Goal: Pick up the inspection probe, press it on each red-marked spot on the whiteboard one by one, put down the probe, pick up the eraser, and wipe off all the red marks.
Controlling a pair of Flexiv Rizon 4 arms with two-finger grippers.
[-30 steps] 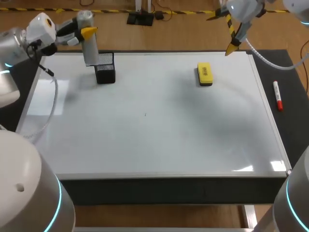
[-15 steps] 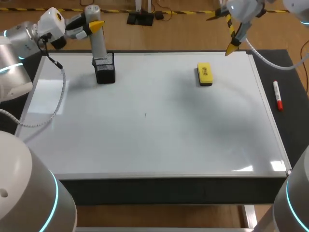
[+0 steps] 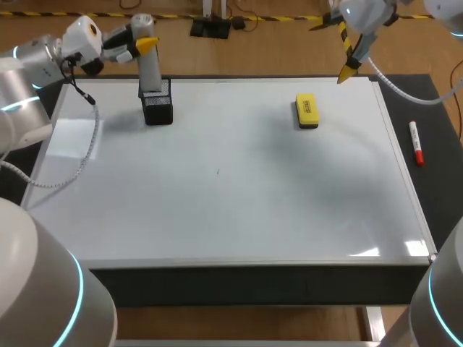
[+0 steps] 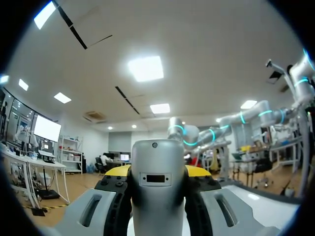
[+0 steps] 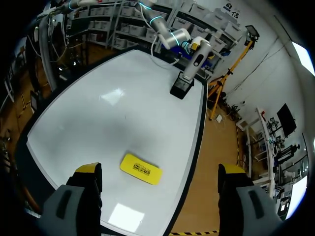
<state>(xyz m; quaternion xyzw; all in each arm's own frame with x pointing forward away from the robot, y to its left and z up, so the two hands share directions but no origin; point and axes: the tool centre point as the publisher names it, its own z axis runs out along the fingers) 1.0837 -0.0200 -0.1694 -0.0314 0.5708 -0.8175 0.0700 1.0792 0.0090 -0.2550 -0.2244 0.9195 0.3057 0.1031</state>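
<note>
At the far left corner, the left gripper point(image 3: 141, 45) clamps the grey inspection probe point(image 3: 148, 69), whose lower end stands in the black mesh holder point(image 3: 158, 107). The whiteboard point(image 3: 217, 217) shows no red marks that I can make out, only a tiny dark speck near its middle, so probing and wiping look either finished or without targets. The yellow eraser point(image 3: 307, 111) lies untouched on the board; its dark print is too small to read. The right gripper point(image 5: 160, 168) hangs spread wide above it. A red marker point(image 3: 416, 143) lies beside the board.
</note>
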